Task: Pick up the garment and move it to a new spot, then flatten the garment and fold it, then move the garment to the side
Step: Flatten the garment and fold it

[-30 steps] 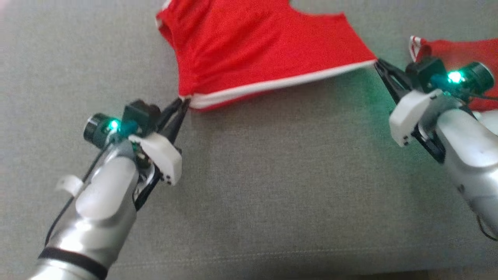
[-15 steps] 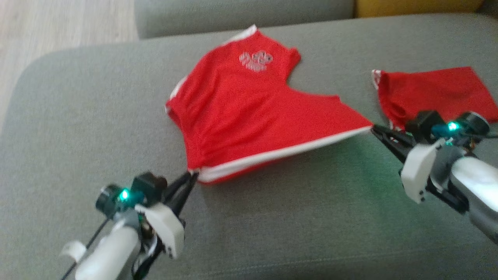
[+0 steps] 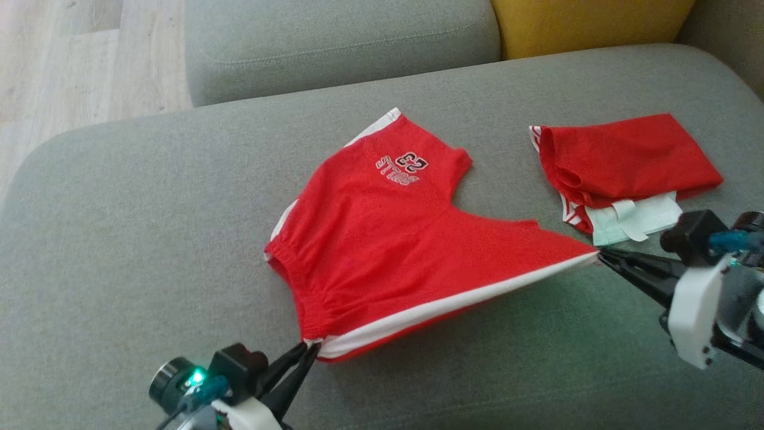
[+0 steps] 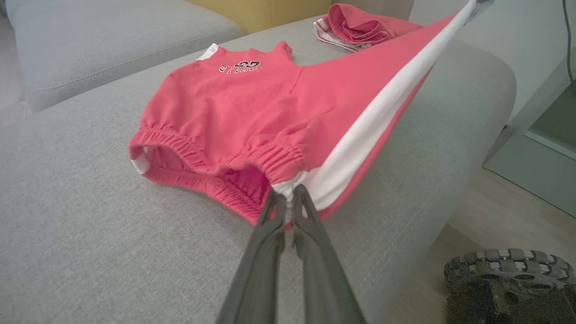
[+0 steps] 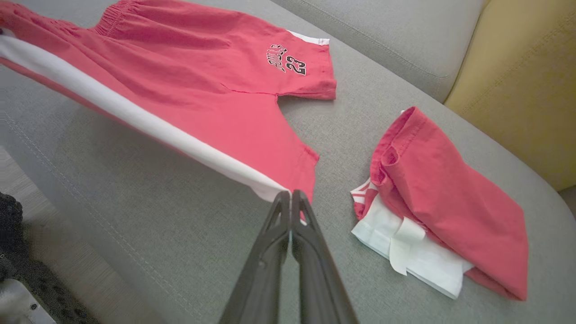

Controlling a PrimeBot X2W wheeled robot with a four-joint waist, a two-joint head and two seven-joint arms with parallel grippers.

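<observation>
Black fingers of the left gripper (image 3: pixel 311 353), lower left, pinch tight on the waistband corner of the red shorts (image 3: pixel 388 239). At mid-right the right gripper (image 3: pixel 604 257) is clamped on the leg-hem corner, the white stripe taut and raised between them. The shorts spread mid-frame on the grey sofa seat (image 3: pixel 119 239). Both holds match a second ago; both grippers have risen and the camera has tipped up, showing more of a folded red garment (image 3: pixel 627 155) in the upper right. Flattening seems underway, with no fold yet.

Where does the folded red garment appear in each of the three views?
Head view: folded red garment, right side, mid-height.
Left wrist view: top edge, right of centre.
Right wrist view: right half.
Shared landmark: the number print on the red shorts beside it.
</observation>
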